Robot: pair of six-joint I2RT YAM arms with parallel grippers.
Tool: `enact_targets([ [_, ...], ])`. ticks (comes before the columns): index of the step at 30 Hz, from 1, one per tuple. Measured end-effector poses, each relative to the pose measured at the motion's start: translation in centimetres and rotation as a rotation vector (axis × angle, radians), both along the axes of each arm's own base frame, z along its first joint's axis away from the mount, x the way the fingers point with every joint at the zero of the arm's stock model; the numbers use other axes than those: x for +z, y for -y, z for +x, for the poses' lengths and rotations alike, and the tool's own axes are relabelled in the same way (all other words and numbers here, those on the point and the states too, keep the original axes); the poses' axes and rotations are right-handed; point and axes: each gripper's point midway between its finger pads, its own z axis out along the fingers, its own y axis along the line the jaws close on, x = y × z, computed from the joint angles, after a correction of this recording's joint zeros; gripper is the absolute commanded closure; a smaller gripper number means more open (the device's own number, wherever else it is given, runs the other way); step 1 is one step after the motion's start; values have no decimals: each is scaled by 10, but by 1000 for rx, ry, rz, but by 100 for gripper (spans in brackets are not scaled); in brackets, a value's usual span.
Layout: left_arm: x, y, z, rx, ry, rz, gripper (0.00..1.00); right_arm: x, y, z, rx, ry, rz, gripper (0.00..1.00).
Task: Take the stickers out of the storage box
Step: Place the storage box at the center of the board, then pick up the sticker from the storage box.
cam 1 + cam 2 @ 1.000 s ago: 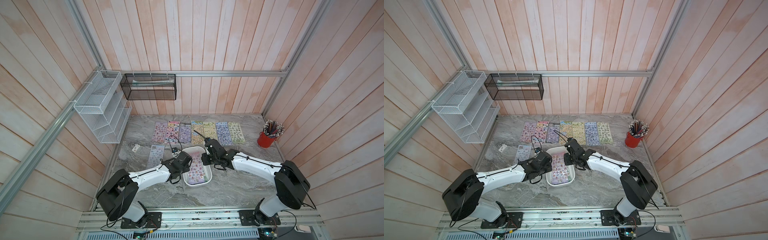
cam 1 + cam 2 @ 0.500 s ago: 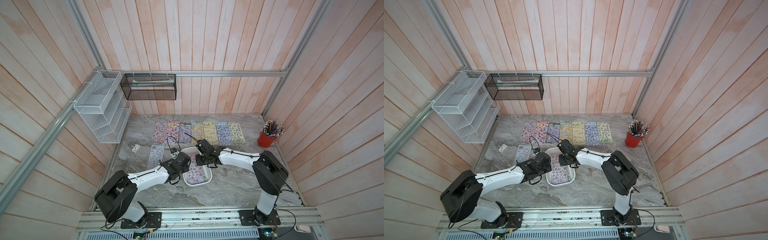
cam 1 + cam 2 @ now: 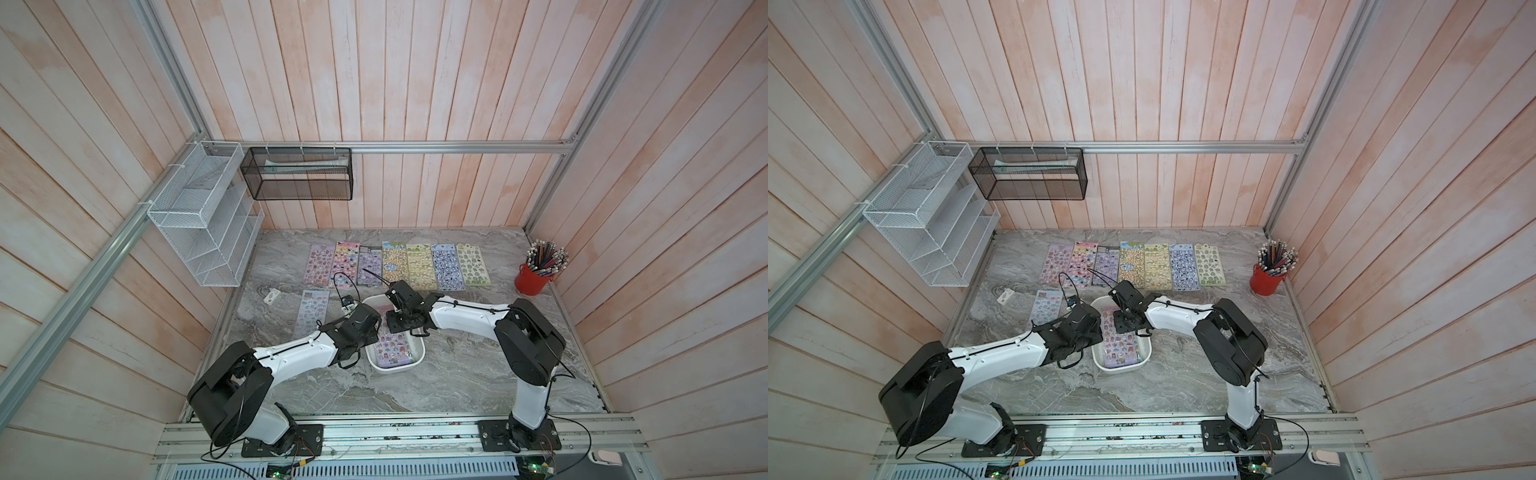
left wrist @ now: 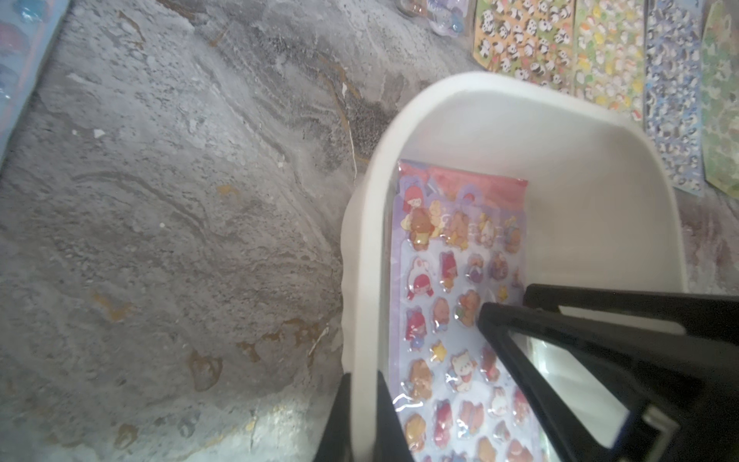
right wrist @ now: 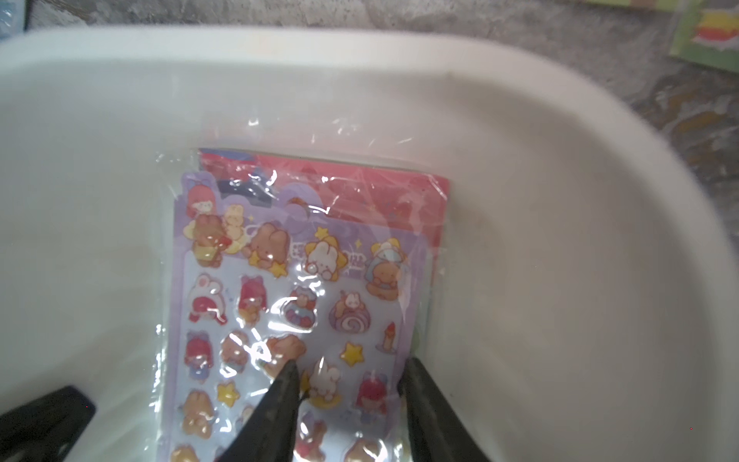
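The white storage box (image 3: 419,354) (image 3: 1144,353) sits on the marble table, with stickers in it. A purple sheet (image 5: 296,280) (image 4: 452,280) lies on top of a red one (image 5: 360,188). My left gripper (image 4: 364,404) (image 3: 371,336) is shut on the box's left wall, one finger outside and one inside. My right gripper (image 5: 351,366) (image 3: 399,328) is low inside the box and open. One fingertip rests on the purple sheet and the other stands at its edge beside the wall. In the left wrist view the right gripper (image 4: 506,300) shows over the sheet.
A row of sticker sheets (image 3: 395,266) lies flat behind the box, and one more sheet (image 3: 311,311) to its left. A red cup of pencils (image 3: 536,278) stands at the right. A white wire rack (image 3: 203,232) and black mesh basket (image 3: 297,174) hang on the walls.
My right arm moved a little left and came down inside the box, and its jaws spread wider. My left gripper stayed clamped on the wall.
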Motion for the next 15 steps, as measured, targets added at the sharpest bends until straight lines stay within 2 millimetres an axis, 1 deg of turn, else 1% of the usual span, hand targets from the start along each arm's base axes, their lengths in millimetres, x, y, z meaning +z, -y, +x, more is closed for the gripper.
enact_targets([
  [2,0,0,0,-1,0,0,99,-2,0,0,1,-2,-2,54],
  [7,0,1,0,-3,-2,-2,99,-2,-2,1,9,-1,-3,46],
  [9,-1,1,0,-3,-2,-2,99,-1,-4,2,17,3,-4,44],
  [15,-1,1,0,-5,-1,1,99,-2,-6,3,36,4,-14,44],
])
